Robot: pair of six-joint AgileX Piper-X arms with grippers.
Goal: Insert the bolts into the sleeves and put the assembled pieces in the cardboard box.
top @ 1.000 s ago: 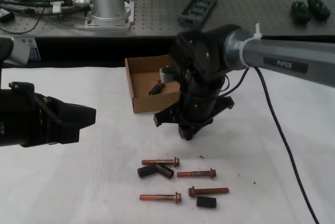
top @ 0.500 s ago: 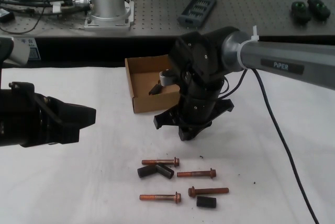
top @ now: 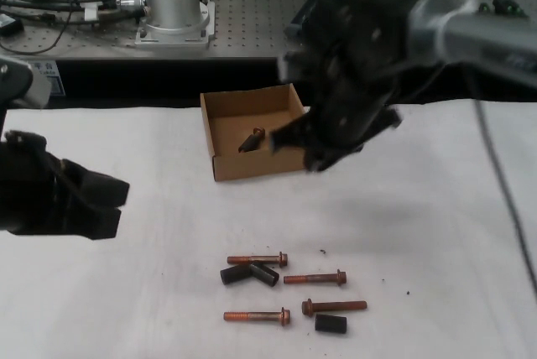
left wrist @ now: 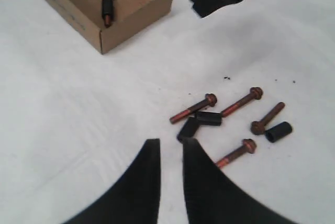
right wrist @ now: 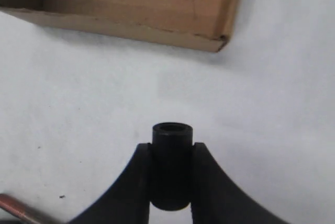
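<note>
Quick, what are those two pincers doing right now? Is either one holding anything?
Left pincer: slightly open with a narrow gap, holding nothing.
Right pincer: closed on a black sleeve.

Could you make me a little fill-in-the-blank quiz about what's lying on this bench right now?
1. The cardboard box holds ____ assembled piece.
2. ____ bolts lie loose on the white cloth.
3. Among them lie ____ loose black sleeves.
4. The right tool is shut on another ____.

Missing words: one; four; three; sleeve.
</note>
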